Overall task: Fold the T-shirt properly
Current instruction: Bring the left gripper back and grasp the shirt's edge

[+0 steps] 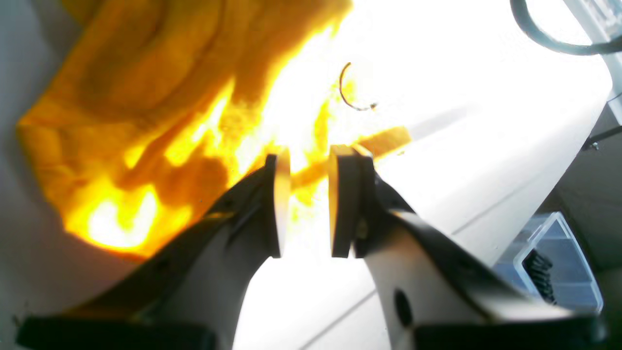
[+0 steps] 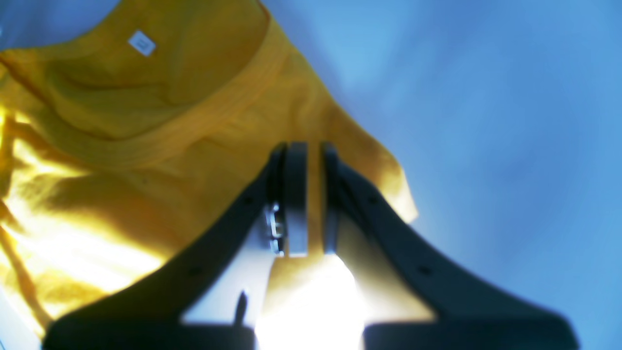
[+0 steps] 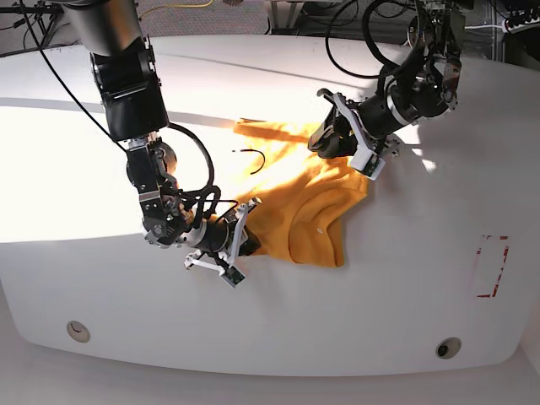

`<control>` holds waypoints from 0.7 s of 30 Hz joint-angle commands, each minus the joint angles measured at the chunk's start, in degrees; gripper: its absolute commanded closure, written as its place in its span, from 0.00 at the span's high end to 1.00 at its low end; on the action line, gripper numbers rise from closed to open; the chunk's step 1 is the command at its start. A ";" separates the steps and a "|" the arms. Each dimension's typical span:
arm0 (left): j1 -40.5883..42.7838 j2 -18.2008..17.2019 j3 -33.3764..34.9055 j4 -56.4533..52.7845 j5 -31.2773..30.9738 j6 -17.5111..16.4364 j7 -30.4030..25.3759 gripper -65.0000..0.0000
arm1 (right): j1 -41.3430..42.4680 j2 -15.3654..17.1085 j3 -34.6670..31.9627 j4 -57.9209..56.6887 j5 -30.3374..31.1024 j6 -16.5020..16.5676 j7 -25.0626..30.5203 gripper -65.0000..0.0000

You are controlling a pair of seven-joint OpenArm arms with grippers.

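The T-shirt (image 3: 308,211) lies crumpled mid-counter (image 3: 380,321) (neck tag (image 2: 142,43) facing up). The right hand (image 2: 311,194) pinches its edge cloth between narrow jaws. The left hand (image 1: 309,199) hovers over the opposite edge, jaws slightly apart, holding nothing.

Both arms are black, jointed, with looping black cables. The left gripper (image 3: 369,150) and right gripper (image 3: 234,245) have black-and-white shells; the fingers (image 1: 342,201) end in flat pale pads with dark backing.
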State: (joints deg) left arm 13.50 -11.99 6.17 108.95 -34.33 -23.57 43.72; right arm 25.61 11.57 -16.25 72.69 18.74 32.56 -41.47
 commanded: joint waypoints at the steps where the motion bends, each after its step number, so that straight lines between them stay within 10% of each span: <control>1: -2.46 2.10 2.75 -0.86 3.16 -0.21 -1.92 0.17 | 1.87 -1.68 0.91 -3.98 -3.93 3.18 5.74 0.06; 21: -16.79 -0.10 5.03 -24.95 10.46 -0.30 -1.92 0.18 | -9.03 2.36 12.25 -9.52 -8.06 7.44 18.13 0.06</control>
State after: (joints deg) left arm -0.25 -11.20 11.44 87.96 -23.77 -23.57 42.48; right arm 18.68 12.88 -5.67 59.27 11.29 39.72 -22.68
